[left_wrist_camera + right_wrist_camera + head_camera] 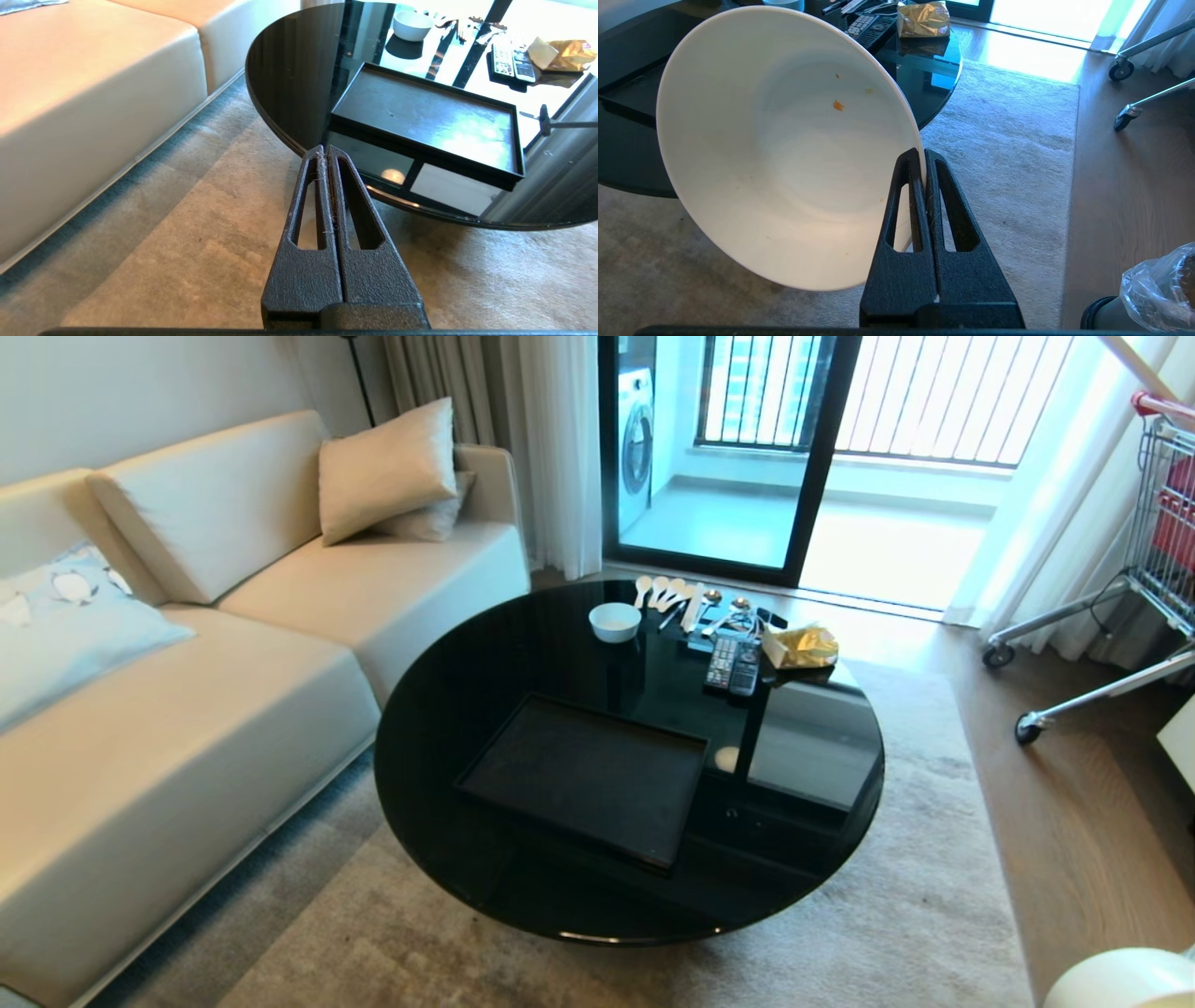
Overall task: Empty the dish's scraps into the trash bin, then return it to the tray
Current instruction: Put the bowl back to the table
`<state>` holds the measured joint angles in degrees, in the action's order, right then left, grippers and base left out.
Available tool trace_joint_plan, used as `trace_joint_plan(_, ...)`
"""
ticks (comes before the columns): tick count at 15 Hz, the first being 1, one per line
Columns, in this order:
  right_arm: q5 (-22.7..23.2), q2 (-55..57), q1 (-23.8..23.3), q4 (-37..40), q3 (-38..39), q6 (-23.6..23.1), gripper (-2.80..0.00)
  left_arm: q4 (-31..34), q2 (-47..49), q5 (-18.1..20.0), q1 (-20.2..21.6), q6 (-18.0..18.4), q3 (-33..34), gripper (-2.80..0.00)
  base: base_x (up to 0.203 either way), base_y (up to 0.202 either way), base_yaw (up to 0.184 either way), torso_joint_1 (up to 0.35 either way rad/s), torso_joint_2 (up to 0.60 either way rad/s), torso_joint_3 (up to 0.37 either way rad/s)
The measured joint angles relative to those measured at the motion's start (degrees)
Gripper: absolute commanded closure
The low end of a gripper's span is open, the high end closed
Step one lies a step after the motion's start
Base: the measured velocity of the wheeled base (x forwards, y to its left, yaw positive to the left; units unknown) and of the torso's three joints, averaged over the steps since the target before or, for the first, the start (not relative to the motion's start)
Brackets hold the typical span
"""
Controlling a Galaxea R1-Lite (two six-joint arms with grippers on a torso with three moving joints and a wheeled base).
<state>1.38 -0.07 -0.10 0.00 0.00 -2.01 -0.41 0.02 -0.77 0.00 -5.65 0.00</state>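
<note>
My right gripper (923,156) is shut on the rim of the dish (784,154), a deep glossy white bowl tipped on its side above the carpet. Of the scraps, only a few orange and yellow specks (838,105) cling to its inner wall. The dish's edge (1120,980) shows at the head view's lower right corner. The trash bin (1113,318) with its clear liner bag (1157,284) stands on the floor beside that gripper. The black tray (588,775) lies bare on the round table. My left gripper (325,150) is shut and holds nothing, high over the carpet near the table's edge.
The black glass table (467,653) carries a small white bowl (615,621), spoons (667,593), two remotes (733,665) and a gold snack bag (803,647) at its far side. A beige sofa (187,709) runs along the left. A shopping cart (1158,523) stands at the right.
</note>
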Motion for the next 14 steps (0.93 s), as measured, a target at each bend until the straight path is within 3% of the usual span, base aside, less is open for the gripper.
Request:
trace_joint_plan(7, 0.0, 0.0, 0.0, 0.0, 0.0, 0.0, 0.00, 0.0, 0.0, 0.0, 0.0, 0.0, 0.0, 0.00, 0.000, 0.000, 0.000, 0.000, 0.00, 0.000)
trace_joint_plan(14, 0.0, 0.0, 0.0, 0.0, 0.0, 0.0, 0.00, 0.0, 0.0, 0.0, 0.0, 0.0, 0.0, 0.00, 0.182, 0.000, 0.001, 0.005, 0.00, 0.003)
